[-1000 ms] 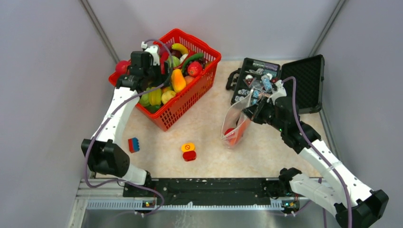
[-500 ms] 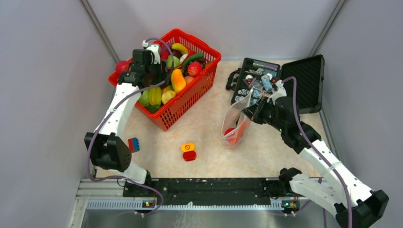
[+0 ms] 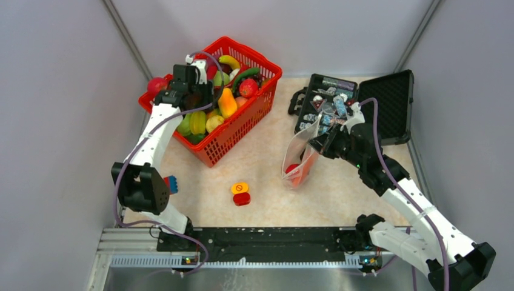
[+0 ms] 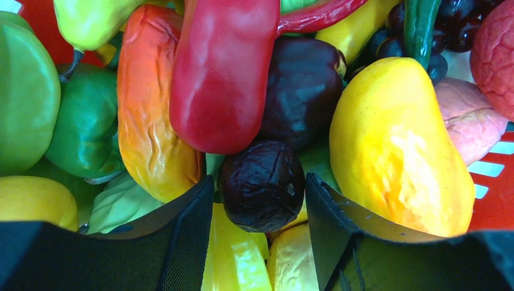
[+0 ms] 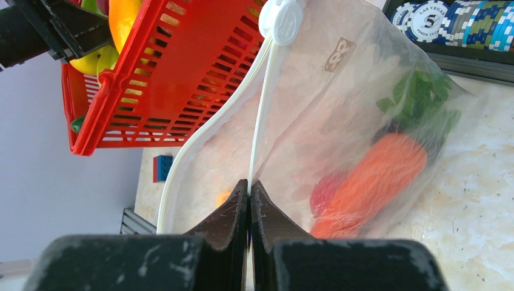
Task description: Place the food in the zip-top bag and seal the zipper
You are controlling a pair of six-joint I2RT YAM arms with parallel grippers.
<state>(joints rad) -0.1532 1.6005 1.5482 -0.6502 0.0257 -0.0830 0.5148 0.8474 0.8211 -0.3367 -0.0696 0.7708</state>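
Your left tool [image 4: 259, 182] stands open astride a wrinkled dark purple fruit [image 4: 262, 188] in the red basket [image 3: 225, 144]. It may squirt out of the jaws, or the food [image 4: 394, 139] packed round it may get dragged along. Your right tool [image 5: 250, 185] is clamped on the zip-top bag [image 5: 351, 91] at its zipper [image 5: 259, 121], and the bag stands on the desk [image 3: 260, 170]; its mouth looks narrow, so a drop could miss.

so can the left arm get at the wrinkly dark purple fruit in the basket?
Likely yes: the left fingers straddle the dark purple fruit, which lies uncovered on top; a yellow fruit crowds one side.
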